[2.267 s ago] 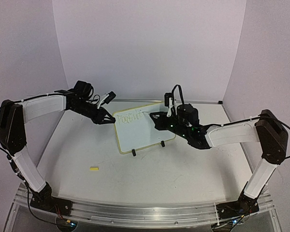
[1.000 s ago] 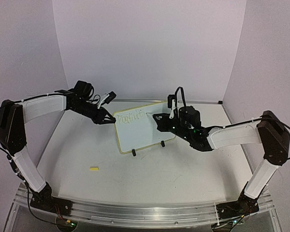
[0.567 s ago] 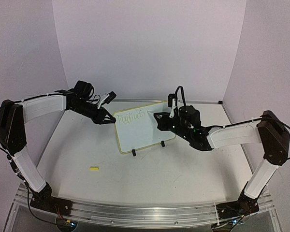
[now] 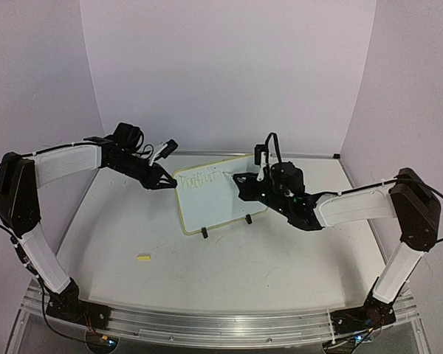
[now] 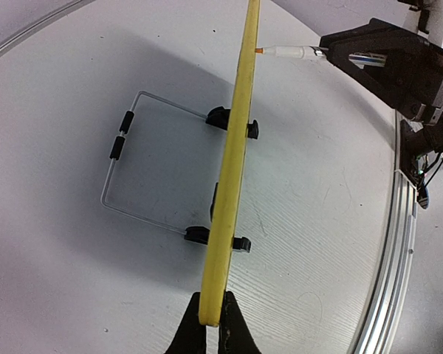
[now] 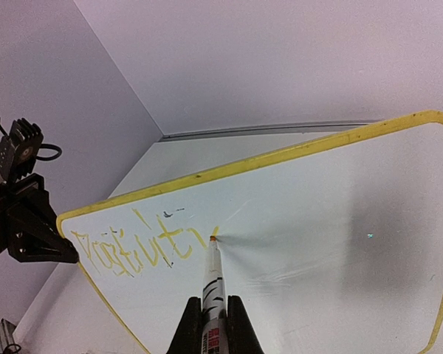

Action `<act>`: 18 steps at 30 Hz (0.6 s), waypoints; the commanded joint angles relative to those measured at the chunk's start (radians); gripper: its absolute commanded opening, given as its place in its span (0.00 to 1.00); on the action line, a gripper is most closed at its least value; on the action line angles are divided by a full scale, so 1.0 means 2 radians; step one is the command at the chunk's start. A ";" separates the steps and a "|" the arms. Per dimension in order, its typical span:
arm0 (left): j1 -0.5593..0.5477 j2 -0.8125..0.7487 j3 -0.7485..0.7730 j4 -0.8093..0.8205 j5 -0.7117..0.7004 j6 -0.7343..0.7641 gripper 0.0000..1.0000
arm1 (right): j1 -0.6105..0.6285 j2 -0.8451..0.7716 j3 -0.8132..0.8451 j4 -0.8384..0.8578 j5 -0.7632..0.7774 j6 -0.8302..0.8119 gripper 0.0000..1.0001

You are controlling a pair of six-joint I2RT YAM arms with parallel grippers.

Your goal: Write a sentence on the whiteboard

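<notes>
The whiteboard (image 4: 221, 203), upright near the desk's far edge, is clamped by the left hand (image 5: 210, 324); the marker (image 6: 212, 271), clenched in the right hand (image 6: 215, 313), is pressed beside the sentence (image 6: 133, 247), where light, even pressure is advised.

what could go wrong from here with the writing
1. The marker tip presses the whiteboard, which the left tool pinches at one edge only; a harder push might swing it.
2. The sentence is pale yellow on white, so it may end up unreadable.
</notes>
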 commanded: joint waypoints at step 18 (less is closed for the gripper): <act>-0.010 0.010 0.007 -0.032 -0.024 0.014 0.00 | -0.001 0.038 -0.007 0.019 -0.056 0.042 0.00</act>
